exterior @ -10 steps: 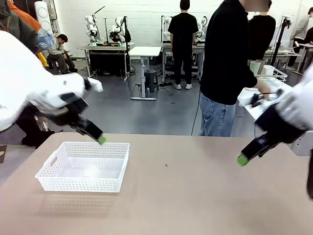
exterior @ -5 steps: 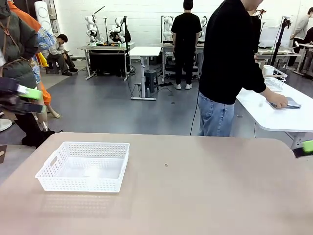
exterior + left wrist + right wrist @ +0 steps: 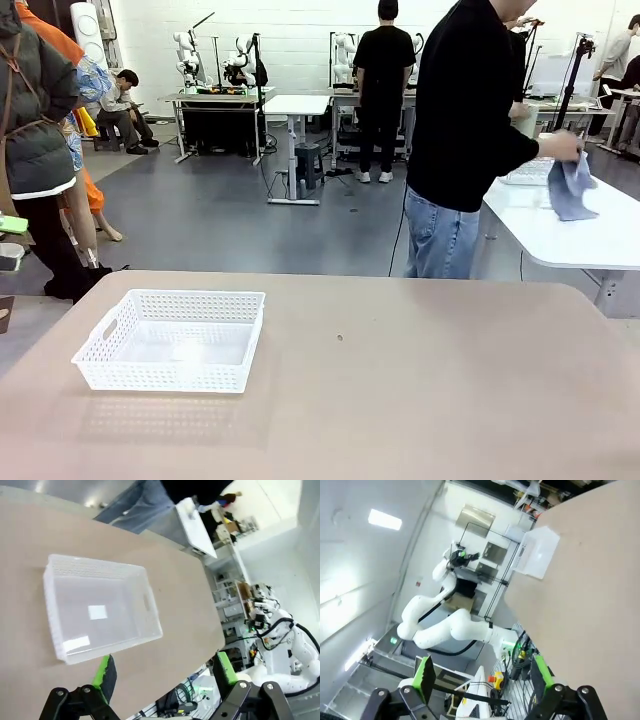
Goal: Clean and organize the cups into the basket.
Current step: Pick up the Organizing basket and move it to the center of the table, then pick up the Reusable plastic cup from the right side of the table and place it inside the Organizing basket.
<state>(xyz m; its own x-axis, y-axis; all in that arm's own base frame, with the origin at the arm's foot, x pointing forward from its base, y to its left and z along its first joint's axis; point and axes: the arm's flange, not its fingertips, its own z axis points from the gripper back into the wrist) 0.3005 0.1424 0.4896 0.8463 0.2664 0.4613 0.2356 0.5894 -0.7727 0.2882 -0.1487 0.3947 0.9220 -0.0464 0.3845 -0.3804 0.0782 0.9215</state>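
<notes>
**A:** How do the jaws stand?

**B:** Both pairs are wide apart and grip nothing. In the left wrist view the left jaws' green pads rise from the bottom edge, with only the tan surface's edge and the clutter beyond it in the gap.

**A:** And the basket?

**B:** The white mesh basket fills the left middle of that frame, just above the left-hand pad. It lies flat on the tan surface and is empty. In the front view it sits at the lower left, near the surface's left edge.

**A:** The right side?

**B:** The right jaws' pads also stand apart at the bottom edge. That frame is rolled: the tan surface takes up the right half, and the basket is small at the upper right. The white left arm crosses the middle.

**A:** Anyone at the far side?

**B:** A person in a black top stands at the upper right of the front view. They are turned toward a white surface and hold a blue-grey cloth above it.
</notes>
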